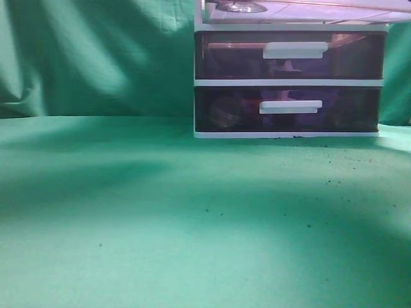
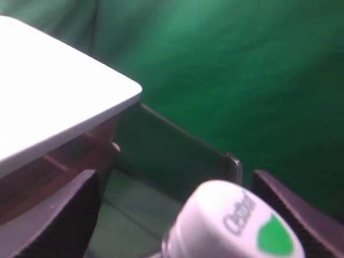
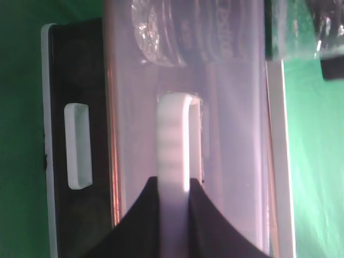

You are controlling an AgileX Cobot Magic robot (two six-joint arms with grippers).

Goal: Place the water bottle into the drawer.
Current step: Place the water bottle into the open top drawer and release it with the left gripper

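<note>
A green cloth covers the tabletop point(image 1: 160, 231) and hangs behind it. On it stands the white-framed drawer unit point(image 1: 289, 82), its two lower drawers point(image 1: 289, 109) shut, dark and see-through. The drawer point(image 3: 183, 107) on top is pulled out, cut off by the exterior frame's upper edge. The right fingers point(image 3: 173, 199) pinch its white bar handle point(image 3: 173, 140). The water bottle point(image 2: 231, 226), clear and ribbed under a white cap, sits between the left fingers point(image 2: 51, 215), over the drawer; whether they grip it I cannot tell.

Clear water bottle point(image 2: 231, 226), white cap, upright inside pulled-out purplish see-through drawer point(image 1: 302, 11), white handle
</note>
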